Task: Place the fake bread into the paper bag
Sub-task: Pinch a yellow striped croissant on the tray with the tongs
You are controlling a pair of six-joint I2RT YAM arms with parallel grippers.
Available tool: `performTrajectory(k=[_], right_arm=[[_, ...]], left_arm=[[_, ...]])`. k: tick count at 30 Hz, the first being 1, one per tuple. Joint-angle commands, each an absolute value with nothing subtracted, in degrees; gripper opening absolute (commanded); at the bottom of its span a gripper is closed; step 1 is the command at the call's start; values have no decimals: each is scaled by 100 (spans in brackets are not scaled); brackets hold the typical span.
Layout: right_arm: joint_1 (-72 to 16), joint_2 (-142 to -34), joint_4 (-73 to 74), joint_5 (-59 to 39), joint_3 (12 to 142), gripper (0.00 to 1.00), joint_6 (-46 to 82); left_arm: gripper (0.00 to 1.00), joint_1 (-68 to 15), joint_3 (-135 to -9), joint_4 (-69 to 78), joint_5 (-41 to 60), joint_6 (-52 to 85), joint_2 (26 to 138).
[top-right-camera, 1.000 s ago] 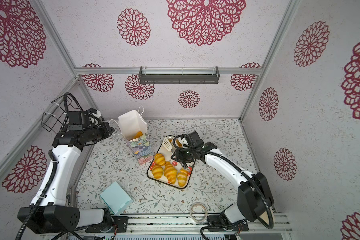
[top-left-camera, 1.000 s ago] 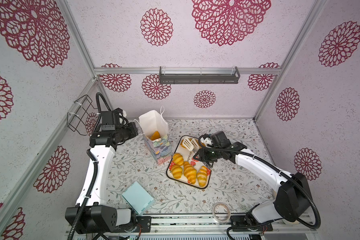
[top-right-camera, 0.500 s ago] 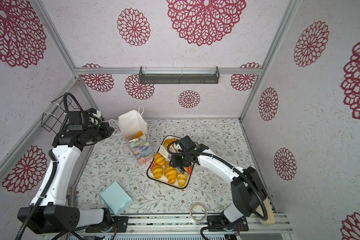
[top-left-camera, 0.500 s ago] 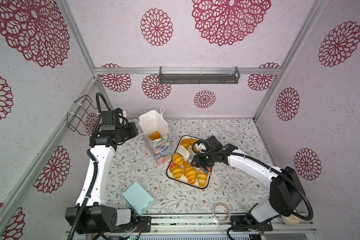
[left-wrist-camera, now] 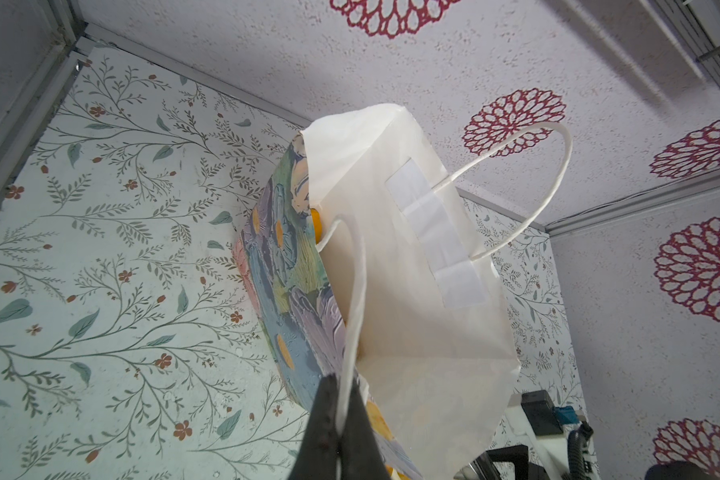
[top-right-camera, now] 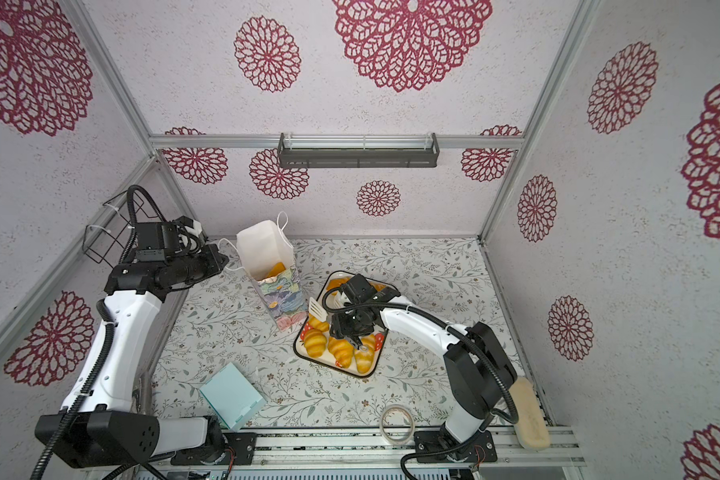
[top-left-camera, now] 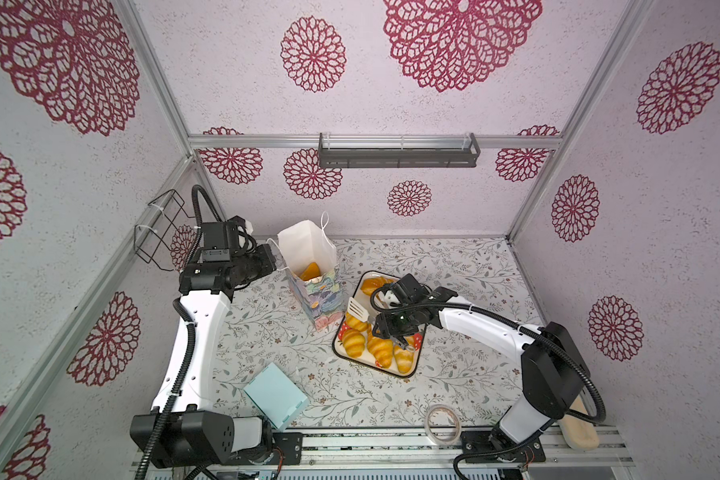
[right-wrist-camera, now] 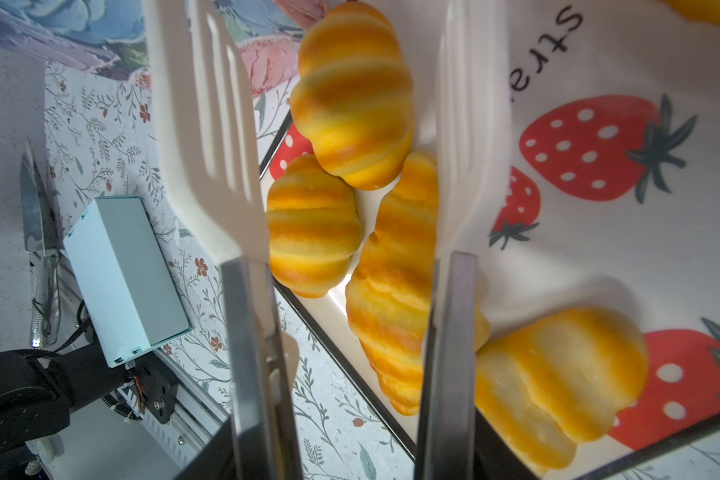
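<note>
Your left fingers (left-wrist-camera: pixel 323 419) are pinched tight on a cord (left-wrist-camera: pixel 352 332) of the bag (left-wrist-camera: pixel 412 311). Your right fingers (right-wrist-camera: pixel 213 457) grip the tongs (right-wrist-camera: pixel 208 145), whose blades stand apart on either side of a croissant (right-wrist-camera: pixel 352 91) on the tray (right-wrist-camera: pixel 607 50). Other croissants lie beside it. One roll (top-left-camera: pixel 309 271) sits inside the bag, which stands at the tray's ten o'clock.
</note>
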State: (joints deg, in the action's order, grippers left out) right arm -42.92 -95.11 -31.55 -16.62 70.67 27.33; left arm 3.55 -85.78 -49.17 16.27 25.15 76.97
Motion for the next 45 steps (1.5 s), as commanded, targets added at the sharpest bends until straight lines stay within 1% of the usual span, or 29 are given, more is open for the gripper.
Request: performTrajectory(k=[1,12,31,39,45], right_arm=[[-4348,-9548,-3179,-1551,7303,59,2549],[-4474,-9865,-3252,-1468,7503,60,2462],[-4649,-10307,-3557,-1053,7865,60,2286],[-4702,-10396,-3668,-829,7923,59,2252],[-4711,-10386,-3710,-755,7910,52,2233]], left_arm=[[0,404,-8543,-4888,1653,2503,7683],[0,404,-8501,-4876,1639,2492,7673],[0,404,-8488,-4865,1617,2486,7682],[0,405,-8481,-4869,1597,2478,7677],[0,409,-8499,-4874,1591,2482,7682]])
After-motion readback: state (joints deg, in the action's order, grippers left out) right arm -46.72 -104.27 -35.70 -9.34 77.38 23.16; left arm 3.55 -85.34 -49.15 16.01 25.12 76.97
